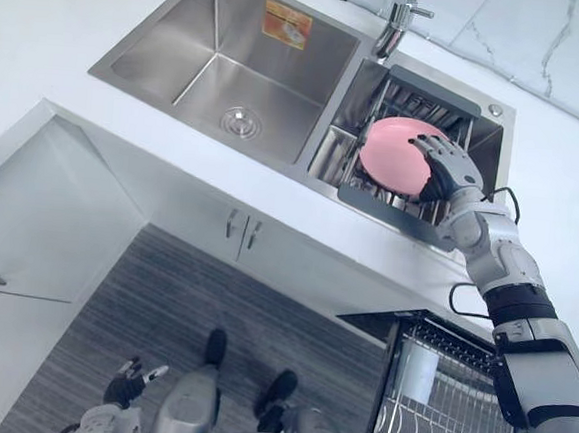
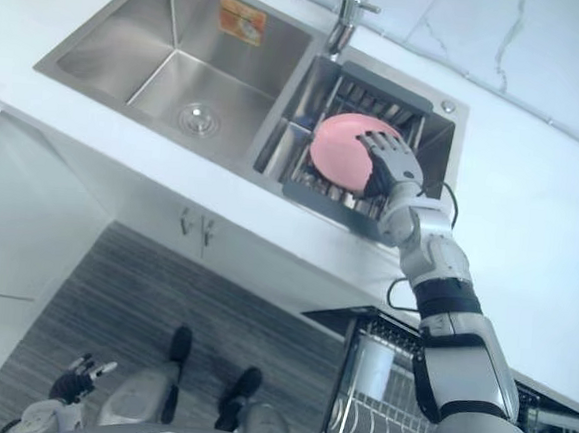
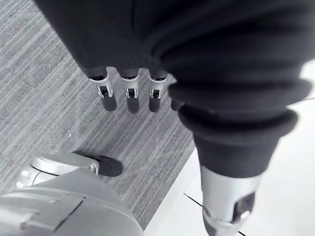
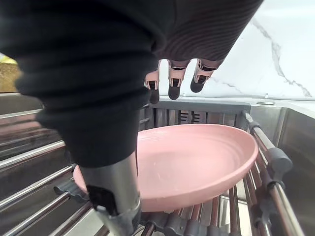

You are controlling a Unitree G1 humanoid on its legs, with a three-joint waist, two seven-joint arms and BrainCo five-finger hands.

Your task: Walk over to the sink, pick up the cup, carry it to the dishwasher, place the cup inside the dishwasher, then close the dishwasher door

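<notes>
Smooth shallow pink bowl (image 1: 393,149) resting on steel-rod drainer rack (image 1: 376,201) in brushed stainless sink (image 1: 211,70), right hand (image 1: 452,169) fingers straight over it, thumb at rim, not clasped, left hand (image 3: 130,96) fingers loosely straight above striated grey floor (image 3: 39,73)

No text can be read. An orange-and-yellow sticker (image 1: 288,24) on the inner back wall of the steel sink (image 1: 162,56) carries print too small to make out.

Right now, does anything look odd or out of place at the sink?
Yes: the right hand is over a shallow pink dish lying on the drainer rack, not a cup. Nothing looks spilled or broken.
</notes>
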